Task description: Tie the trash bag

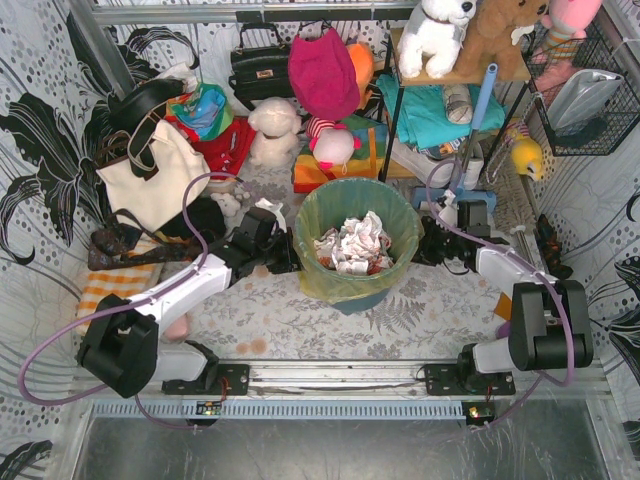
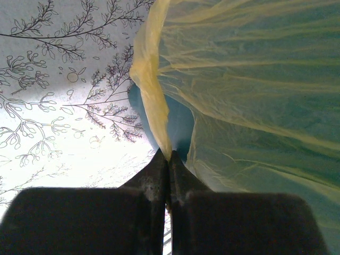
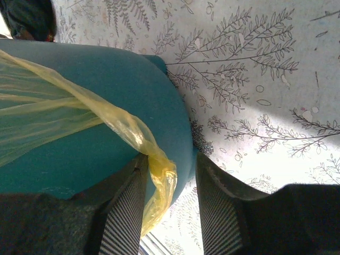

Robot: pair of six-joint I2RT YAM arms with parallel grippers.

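Observation:
The yellow-green trash bag (image 1: 330,205) lines the teal bin (image 1: 362,298) at mid-table, crumpled white paper (image 1: 352,245) inside. My left gripper (image 1: 290,262) is at the bin's left rim. In the left wrist view it (image 2: 168,155) is shut on a twisted strip of the bag (image 2: 151,95). My right gripper (image 1: 422,243) is at the bin's right rim. In the right wrist view it (image 3: 169,166) is open, with a twisted bag tail (image 3: 159,180) hanging between the fingers against the left one, beside the teal bin wall (image 3: 106,154).
A cream tote bag (image 1: 150,170) with dark straps lies back left. Plush toys (image 1: 275,130), a black handbag (image 1: 260,65) and a shelf with teal cloth (image 1: 435,105) stand behind the bin. A wire basket (image 1: 585,95) hangs at the right wall. Patterned cloth (image 1: 280,320) covers the table.

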